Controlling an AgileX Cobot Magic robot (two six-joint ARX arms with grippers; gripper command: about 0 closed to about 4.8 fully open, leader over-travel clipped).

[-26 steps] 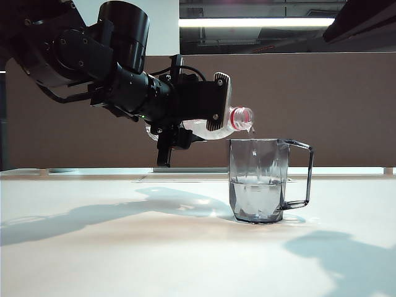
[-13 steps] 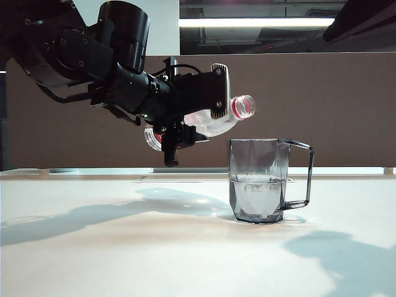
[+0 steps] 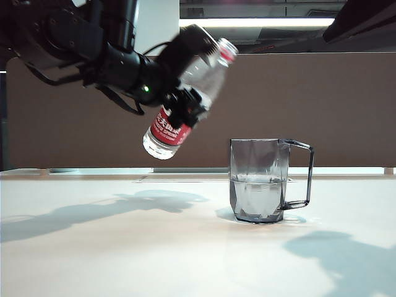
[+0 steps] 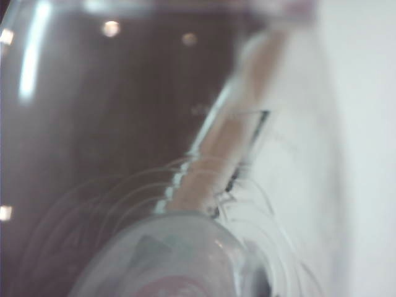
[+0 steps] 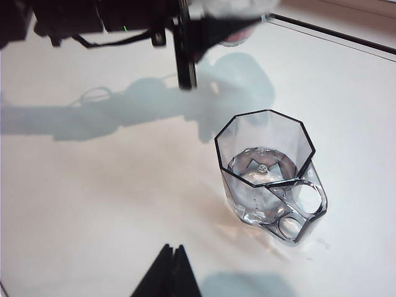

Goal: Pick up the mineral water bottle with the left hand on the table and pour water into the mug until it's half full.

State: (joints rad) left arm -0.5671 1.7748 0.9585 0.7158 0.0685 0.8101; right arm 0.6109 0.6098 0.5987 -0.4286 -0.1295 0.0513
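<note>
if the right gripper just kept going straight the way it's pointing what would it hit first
Probably the bare table. In its wrist view, the right gripper, fingertips together, points at open tabletop; the mug sits off to one side. Depth is uncertain.

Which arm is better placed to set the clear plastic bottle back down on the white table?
Left. The left gripper already holds the clear plastic bottle with the red label, tilted mouth-up beside the smoky-grey mug. The right gripper sits apart, holding nothing, with only its tips in view.
</note>
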